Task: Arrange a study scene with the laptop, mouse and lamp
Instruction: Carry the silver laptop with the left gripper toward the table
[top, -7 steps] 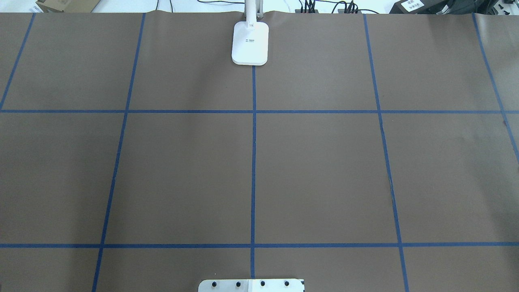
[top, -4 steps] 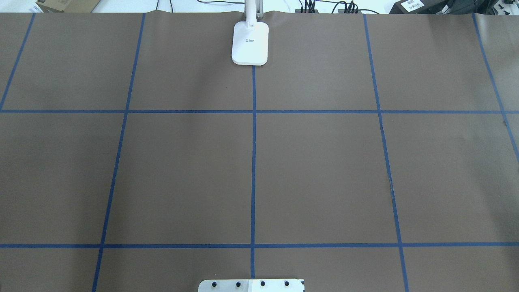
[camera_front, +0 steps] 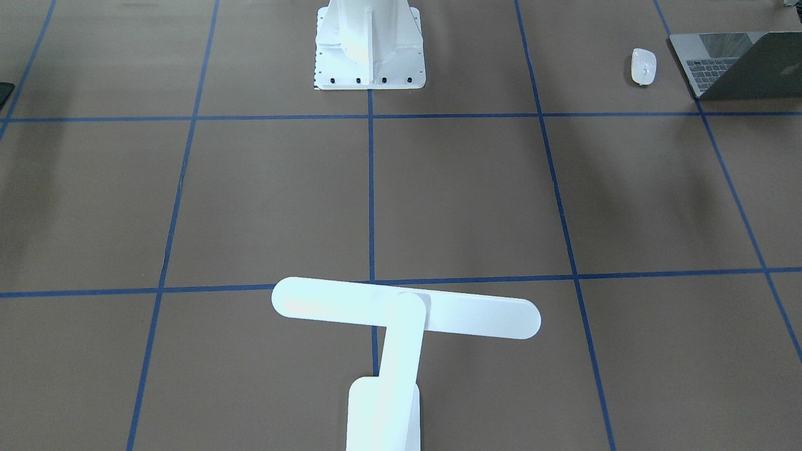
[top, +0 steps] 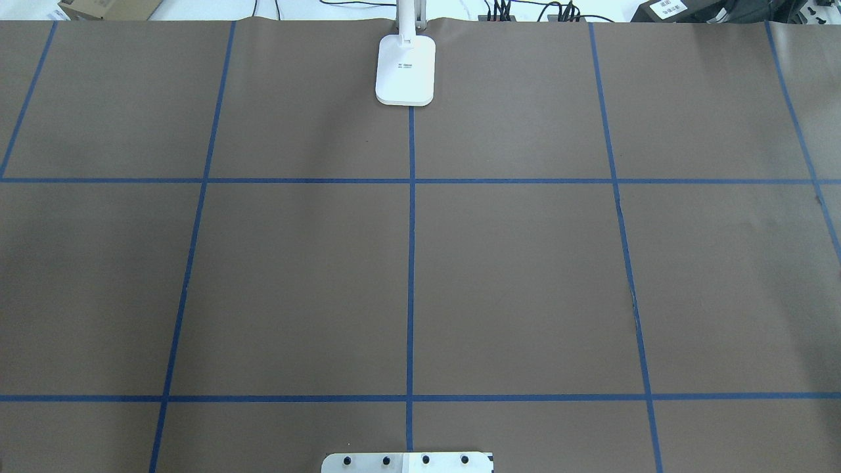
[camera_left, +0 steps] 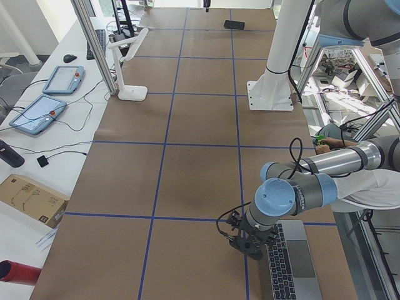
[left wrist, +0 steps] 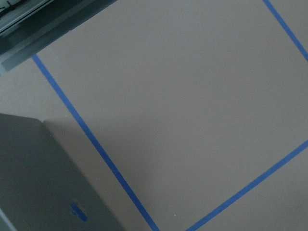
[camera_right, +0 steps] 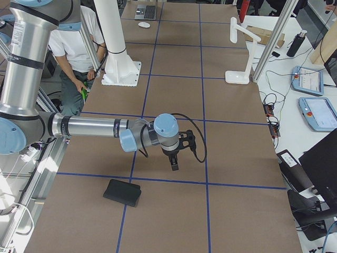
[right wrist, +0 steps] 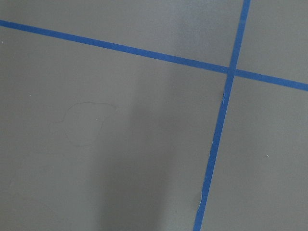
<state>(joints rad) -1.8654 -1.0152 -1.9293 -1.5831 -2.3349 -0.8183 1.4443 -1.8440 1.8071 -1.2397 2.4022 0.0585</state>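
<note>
Exterior left view: the left gripper (camera_left: 251,242) is held well above the table near the open laptop (camera_left: 290,265) at lower right, probably for a grasp. Both its jaws and those of the right gripper (camera_right: 174,164) are open. The mouse (camera_front: 643,66) is seen near the laptop.

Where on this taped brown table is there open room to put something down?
The middle squares between the white pedestal and the lamp are bare. It is crowded in the corner holding the laptop and mouse, with the left claw raised near the laptop.
</note>
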